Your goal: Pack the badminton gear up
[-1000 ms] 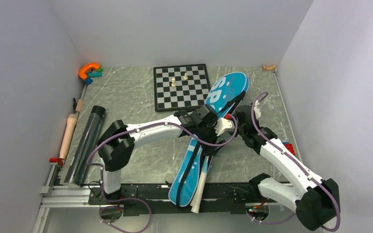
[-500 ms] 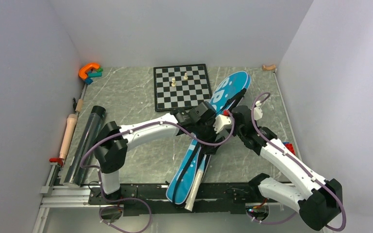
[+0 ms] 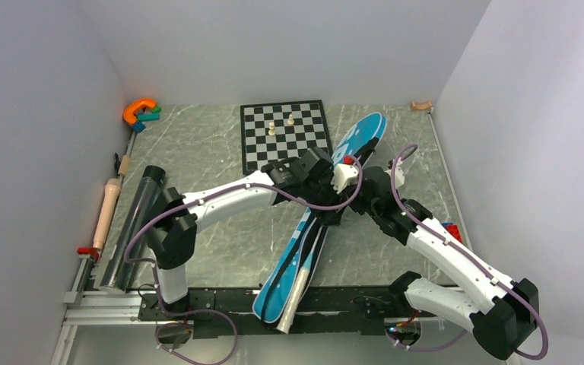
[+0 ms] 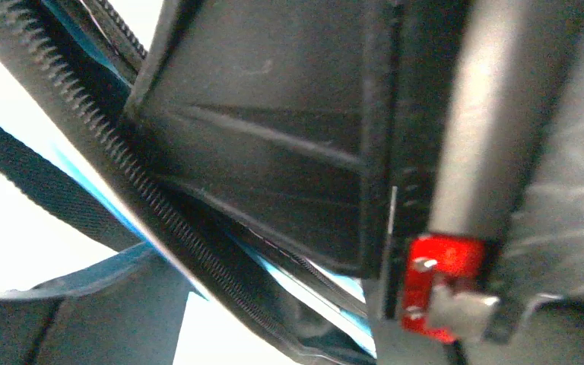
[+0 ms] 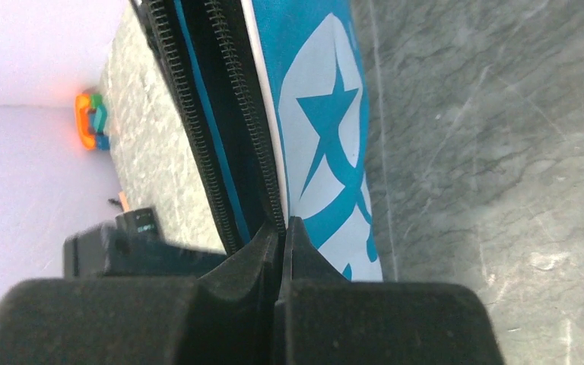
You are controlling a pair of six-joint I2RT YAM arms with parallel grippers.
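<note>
The blue "SPORT" bag (image 3: 363, 135) stands tilted on its edge, running from beside the chessboard to the near rail. A white racket handle (image 3: 295, 293) sticks out of its near end; the racket heads are hidden inside. My left gripper (image 3: 333, 199) and right gripper (image 3: 359, 196) meet at the bag's middle. In the right wrist view the right gripper (image 5: 283, 228) is shut where the two zipper rows of the bag (image 5: 312, 114) meet. The left wrist view is filled by the bag's zipper edge (image 4: 84, 167), which the left gripper is closing on. The black tube (image 3: 131, 228) lies at the left. No shuttlecocks show.
The chessboard (image 3: 285, 137) with two pale pieces lies at the back, touching the bag's head. An orange C-shaped toy (image 3: 138, 110) sits in the back left corner. A wooden roller (image 3: 106, 209) lies along the left wall. A red block (image 3: 453, 228) sits by the right wall.
Both grippers have risen a little with the bag. The bag's head has turned up on edge and its near end with the handle has swung left.
</note>
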